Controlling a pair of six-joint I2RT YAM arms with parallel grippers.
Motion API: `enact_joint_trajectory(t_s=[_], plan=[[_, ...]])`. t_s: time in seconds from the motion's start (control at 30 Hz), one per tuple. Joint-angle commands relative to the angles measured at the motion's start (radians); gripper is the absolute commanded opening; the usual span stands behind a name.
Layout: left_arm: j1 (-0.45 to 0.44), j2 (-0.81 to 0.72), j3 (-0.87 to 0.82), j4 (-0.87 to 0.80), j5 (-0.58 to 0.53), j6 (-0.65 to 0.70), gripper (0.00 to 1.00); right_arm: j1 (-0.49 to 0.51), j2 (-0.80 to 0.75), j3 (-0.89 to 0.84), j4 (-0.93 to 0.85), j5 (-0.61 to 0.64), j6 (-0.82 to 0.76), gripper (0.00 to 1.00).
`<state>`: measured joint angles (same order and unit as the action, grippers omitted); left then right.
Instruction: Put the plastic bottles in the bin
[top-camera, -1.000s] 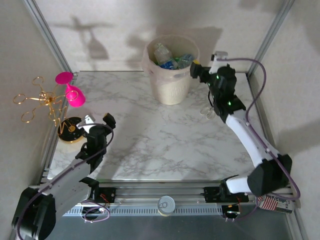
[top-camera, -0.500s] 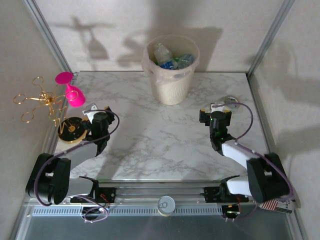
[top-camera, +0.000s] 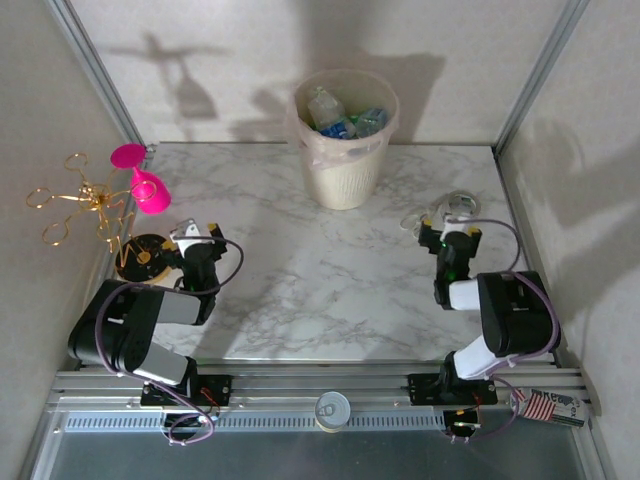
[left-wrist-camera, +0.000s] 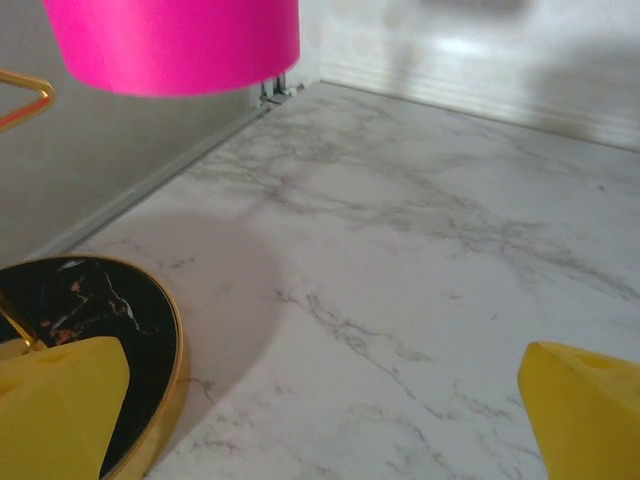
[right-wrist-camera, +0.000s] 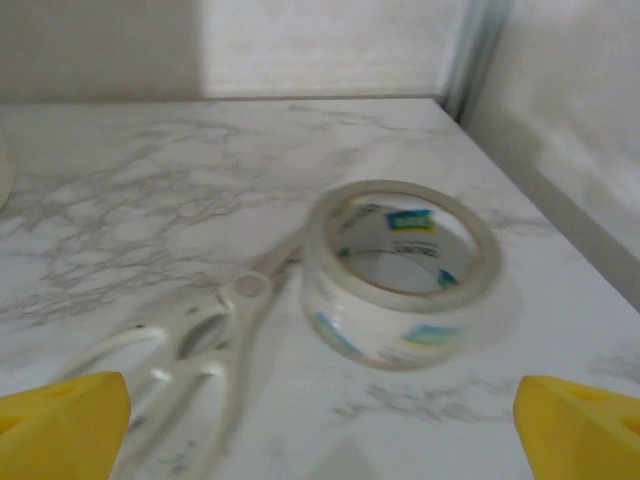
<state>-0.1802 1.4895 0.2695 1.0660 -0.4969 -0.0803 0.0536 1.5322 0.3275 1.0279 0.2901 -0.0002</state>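
Clear and green plastic bottles lie heaped in the round cream bin, bag-lined, at the 12 o'clock edge of the veined marble table. The left gripper at 9 o'clock gapes wide and empty beside a gold-rimmed black disc. The right gripper at 3 o'clock, equally wide, faces a glossy tape ring touching white scissors, with broad bare marble between the two grippers.

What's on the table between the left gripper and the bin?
Nothing. In the top view the marble table is bare from the left gripper to the bin.
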Motion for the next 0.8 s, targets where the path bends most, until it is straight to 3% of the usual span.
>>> enact_joint_trajectory(t_s=[0.0, 0.07, 0.1, 0.13, 0.17, 0.2, 0.77], plan=[[0.024, 0.013, -0.039, 0.218, 0.091, 0.041, 1.0, -0.041, -0.007, -0.115, 0.255, -0.102, 0.075, 0.99], [0.051, 0.007, -0.068, 0.244, 0.172, 0.029, 1.0, -0.037, 0.019, -0.137, 0.33, -0.111, 0.06, 0.99], [0.071, 0.055, -0.089, 0.336, 0.23, 0.026, 1.0, -0.036, 0.012, -0.133, 0.305, -0.109, 0.063, 0.99], [0.073, 0.075, -0.091, 0.359, 0.217, 0.028, 1.0, -0.036, 0.016, -0.134, 0.318, -0.109, 0.06, 0.99], [0.079, 0.039, -0.071, 0.257, 0.237, 0.011, 1.0, -0.033, 0.018, -0.135, 0.322, -0.106, 0.059, 0.99], [0.085, 0.058, -0.066, 0.288, 0.267, 0.021, 1.0, -0.026, 0.014, -0.131, 0.305, -0.082, 0.057, 0.99], [0.082, 0.053, -0.064, 0.272, 0.264, 0.025, 0.99, -0.01, 0.019, -0.131, 0.316, -0.054, 0.048, 0.99]])
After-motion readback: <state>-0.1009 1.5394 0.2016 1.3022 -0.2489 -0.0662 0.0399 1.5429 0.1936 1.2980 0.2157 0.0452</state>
